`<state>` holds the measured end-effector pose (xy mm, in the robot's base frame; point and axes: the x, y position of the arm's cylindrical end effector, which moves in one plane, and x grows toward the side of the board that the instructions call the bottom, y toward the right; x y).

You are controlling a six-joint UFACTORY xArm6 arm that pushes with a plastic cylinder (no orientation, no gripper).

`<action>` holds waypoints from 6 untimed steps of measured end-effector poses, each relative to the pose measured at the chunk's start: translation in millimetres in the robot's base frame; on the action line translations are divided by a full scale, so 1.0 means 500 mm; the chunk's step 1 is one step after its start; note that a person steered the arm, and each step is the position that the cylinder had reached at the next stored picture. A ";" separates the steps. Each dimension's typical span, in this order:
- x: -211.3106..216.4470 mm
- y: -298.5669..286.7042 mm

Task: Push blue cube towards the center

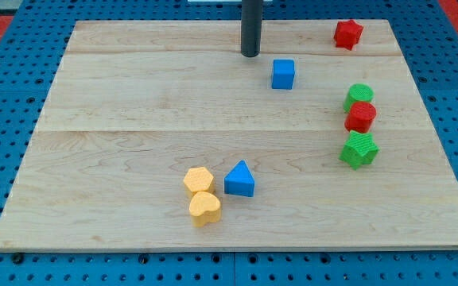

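Observation:
The blue cube [283, 74] sits on the wooden board [133, 119], above and right of the board's middle. My tip [250, 54] is the lower end of a dark rod that comes down from the view's top. It stands just up and to the left of the blue cube, a small gap apart from it.
A red block [347, 34] lies at the top right. A green cylinder [359, 96], a red block [361, 117] and a green block [359, 149] stand in a column at the right. A blue triangular block [240, 179] and two yellow blocks [199, 180] [205, 208] lie near the bottom centre.

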<state>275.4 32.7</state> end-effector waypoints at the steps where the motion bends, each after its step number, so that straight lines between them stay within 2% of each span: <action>1: 0.001 -0.016; 2: 0.037 -0.012; 4: 0.040 0.120; 5: 0.095 0.137; 6: 0.149 0.073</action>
